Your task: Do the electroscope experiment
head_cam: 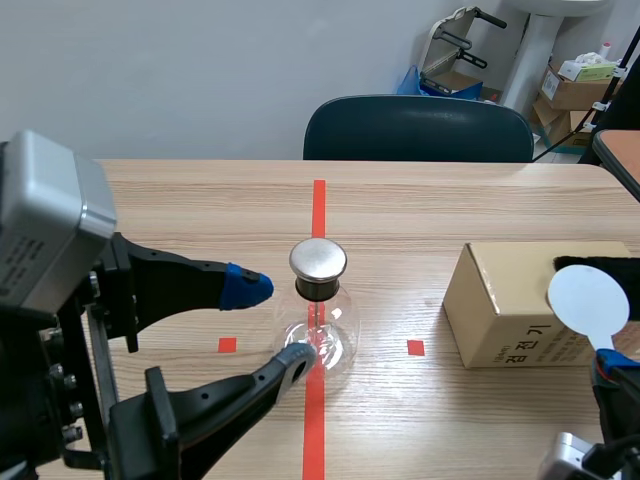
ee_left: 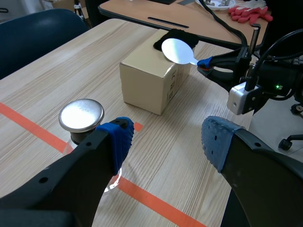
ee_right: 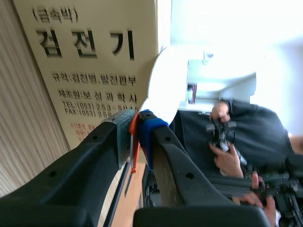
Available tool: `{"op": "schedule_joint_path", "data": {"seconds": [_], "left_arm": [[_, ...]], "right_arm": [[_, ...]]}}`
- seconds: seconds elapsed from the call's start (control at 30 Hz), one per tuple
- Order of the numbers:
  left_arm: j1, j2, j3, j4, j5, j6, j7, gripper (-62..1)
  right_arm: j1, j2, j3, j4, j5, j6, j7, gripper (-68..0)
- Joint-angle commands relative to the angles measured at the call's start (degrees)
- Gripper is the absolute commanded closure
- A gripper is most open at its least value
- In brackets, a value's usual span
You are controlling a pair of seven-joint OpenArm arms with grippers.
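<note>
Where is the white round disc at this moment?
In the scene view the white disc is at the right, over the cardboard box beside the black cloth, its handle held in the right arm's jaws.

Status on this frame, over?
Left pincer open beside metal-capped clear glass electroscope. Right pincer shut on white round paddle at brown cardboard box. No obstruction seen.

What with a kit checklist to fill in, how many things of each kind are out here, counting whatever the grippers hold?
Glass electroscope: 1
Cardboard box: 1
White disc paddle: 1
Black cloth: 1
Total: 4
</note>
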Motion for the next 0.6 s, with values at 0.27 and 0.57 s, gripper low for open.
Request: {"op": "schedule_joint_path", "data": {"seconds": [0.27,0.57], "left_arm": [[-0.02,0.31,-0.09,1.62,-0.35,0.07,-0.81,-34.1],[-0.02,0.28,-0.09,1.62,-0.35,0.26,-0.61,-34.1]], "right_arm": [[-0.26,0.96,-0.26,0.63,0.42,0.11,-0.92,-1.0],[-1.05,1.16,-1.09,0.68,0.33,0.02,-13.05,-1.0]]}}
